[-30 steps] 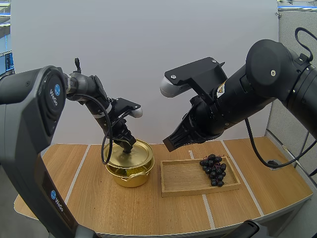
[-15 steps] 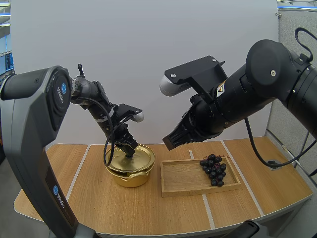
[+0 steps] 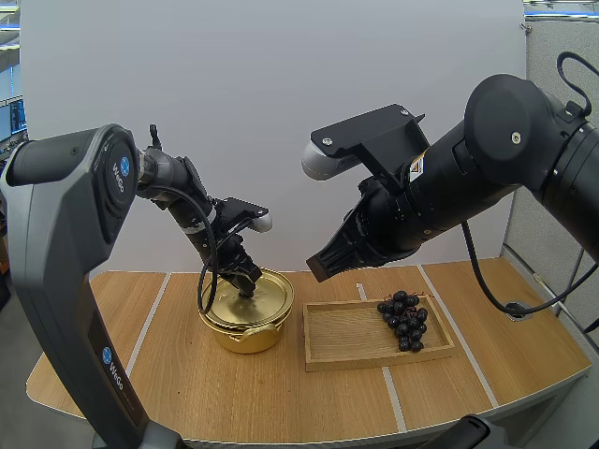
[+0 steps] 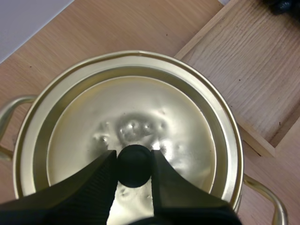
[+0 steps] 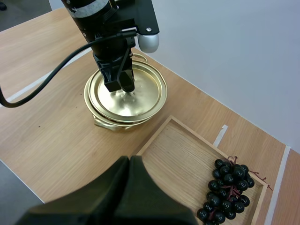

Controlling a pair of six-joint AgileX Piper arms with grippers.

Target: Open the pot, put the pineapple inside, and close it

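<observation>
Left gripper (image 3: 248, 284): my two black fingers reach down over the pot (image 3: 245, 337) and pinch the round black knob (image 4: 134, 165) at the centre of its lid (image 4: 136, 117). In the left wrist view the left gripper (image 4: 133, 159) has one fingertip pressed against each side of the knob. The gold lid covers the pot. I cannot tell whether its rim is seated all the way round.

Pot: a gold vessel with side handles. It stands on the wooden table (image 3: 187, 393) toward the far edge and left of the middle. From the right wrist view, the lid (image 5: 140, 93) shows under the left arm's gripper (image 5: 123, 85).

Right gripper (image 3: 323, 267): it hangs in the air above the gap between the pot and the wooden tray (image 3: 342, 337), touching nothing. In its own wrist view the right gripper (image 5: 130, 161) shows its fingers pressed together as one dark wedge with nothing between them.

Tray: it lies just beside the pot on the pot's right, nearer the table's right edge. A bunch of dark grapes (image 3: 404, 323) rests in the right end of the tray. The rest of the tray floor (image 5: 178, 150) is bare wood, and the grapes (image 5: 225, 192) lie well apart from the pot.
</observation>
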